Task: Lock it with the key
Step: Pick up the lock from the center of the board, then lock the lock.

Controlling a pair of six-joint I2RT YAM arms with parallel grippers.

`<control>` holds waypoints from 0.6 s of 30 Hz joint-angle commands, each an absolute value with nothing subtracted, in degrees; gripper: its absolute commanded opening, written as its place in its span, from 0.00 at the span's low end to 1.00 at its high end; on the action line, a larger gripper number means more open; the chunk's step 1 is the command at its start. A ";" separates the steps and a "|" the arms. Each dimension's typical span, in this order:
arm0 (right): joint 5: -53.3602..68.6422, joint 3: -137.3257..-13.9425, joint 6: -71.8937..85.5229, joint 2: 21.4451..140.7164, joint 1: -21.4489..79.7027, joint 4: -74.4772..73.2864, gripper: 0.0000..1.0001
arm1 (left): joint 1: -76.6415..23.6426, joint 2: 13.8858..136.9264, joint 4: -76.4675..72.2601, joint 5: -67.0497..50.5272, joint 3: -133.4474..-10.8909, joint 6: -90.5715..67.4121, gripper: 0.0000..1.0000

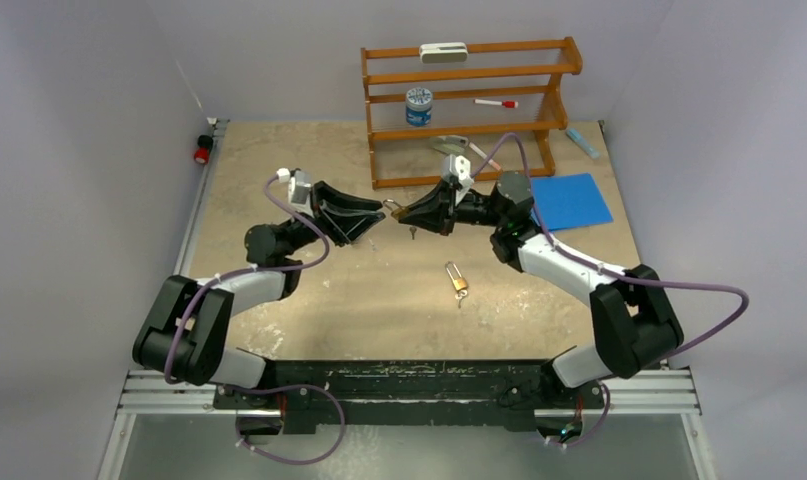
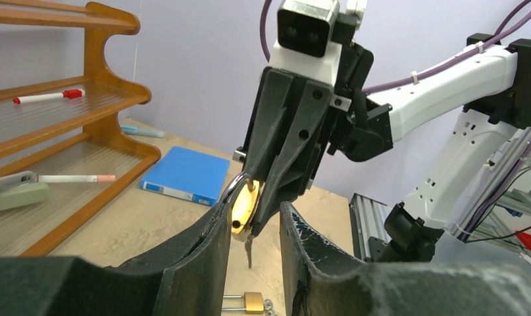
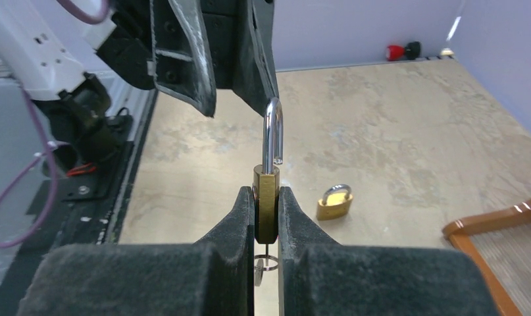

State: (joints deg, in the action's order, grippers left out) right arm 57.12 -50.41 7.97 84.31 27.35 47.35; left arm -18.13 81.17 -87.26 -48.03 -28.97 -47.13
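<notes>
Right gripper [image 3: 266,197] clamped on padlock [image 3: 266,181] brass body; left gripper [image 2: 254,210] jaws apart near shackle [image 3: 270,131]. Light, rigid, slick; I'd push shackle top.

A robotics lab cell: plain walls [image 1: 279,50] enclose a table [image 1: 379,300] with aluminium rail [image 1: 649,400] and red button [image 1: 201,152].

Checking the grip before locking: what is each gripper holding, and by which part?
The right gripper clamps the brass padlock by its body, open shackle sticking out, key hanging below. The left gripper holds nothing.
</notes>
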 commanded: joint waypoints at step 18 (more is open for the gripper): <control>41.49 -40.08 11.62 90.43 27.69 88.61 0.00 | -18.28 84.33 -99.40 -51.90 -35.44 -39.35 0.35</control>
